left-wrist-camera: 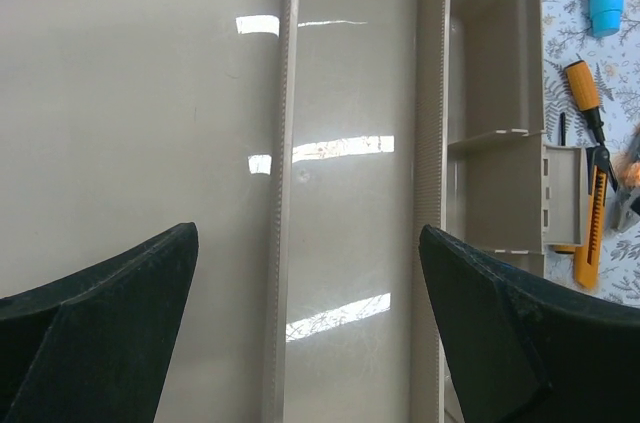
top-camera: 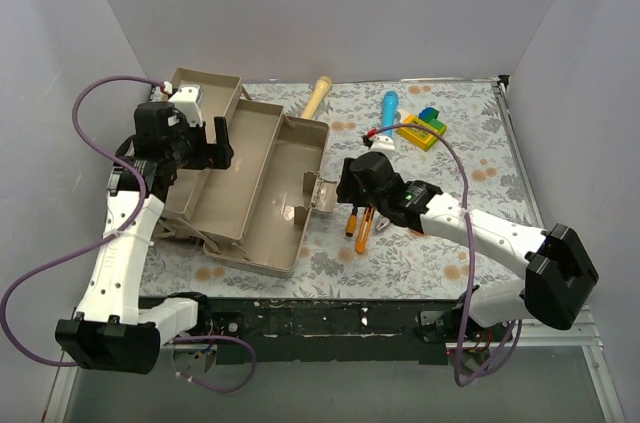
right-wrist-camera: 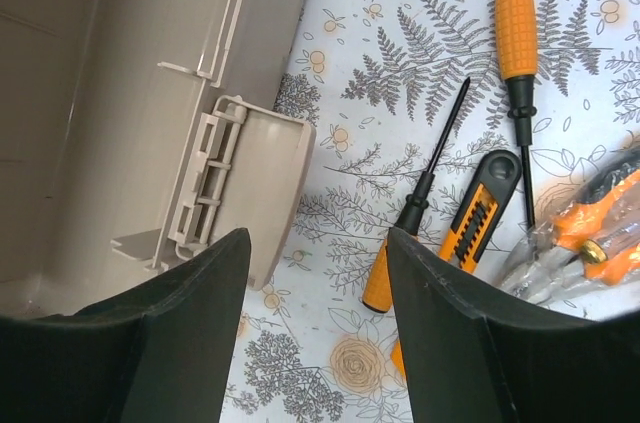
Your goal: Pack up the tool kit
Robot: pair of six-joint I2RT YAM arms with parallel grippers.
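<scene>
Jaws wide on left gripper (left-wrist-camera: 306, 229), over open toolbox (top-camera: 255, 193) left-centre of frame; parted, empty on right gripper (right-wrist-camera: 318, 235), above screwdrivers (right-wrist-camera: 517, 23) mid-frame. Risks grabbing utility knife (right-wrist-camera: 475, 218) too: tight clutter.

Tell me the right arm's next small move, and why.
Probably slide the right gripper sideways, away from the toolbox and past the nearest screwdriver. Its jaws stand open and empty above the cloth. That screwdriver lies just beside one finger, and the toolbox sits open with the tools not yet packed.
</scene>
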